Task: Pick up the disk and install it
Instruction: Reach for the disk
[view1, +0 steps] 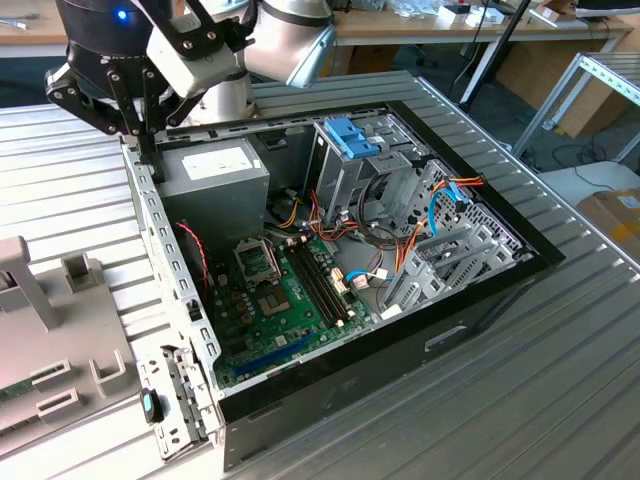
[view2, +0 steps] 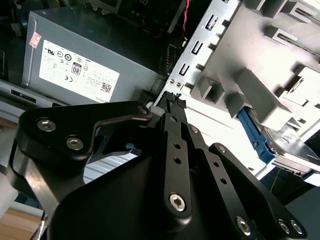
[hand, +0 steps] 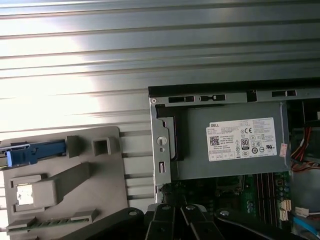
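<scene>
The disk (view2: 287, 145) lies in a grey plastic fixture (view2: 260, 100) beside the open computer case (view1: 330, 250); its grey metal body and the blue rail along its edge show. In the first wrist view the disk's blue rail (hand: 35, 152) pokes out at the fixture's (hand: 65, 185) edge. My black gripper (view1: 148, 150) hangs over the case's rear wall, next to the grey power supply box (view1: 215, 170), well away from the disk. Its fingers (view2: 172, 100) are pressed together with nothing between them. The case's drive cage with a blue clip (view1: 352, 138) stands toward the exterior view's right.
The case lies on a ribbed metal table (view1: 560, 370), with motherboard (view1: 280, 290) and coloured cables (view1: 400, 240) exposed. The grey fixture (view1: 50, 340) sits at the exterior view's left. Desks and a metal frame (view1: 590, 90) stand beyond the table.
</scene>
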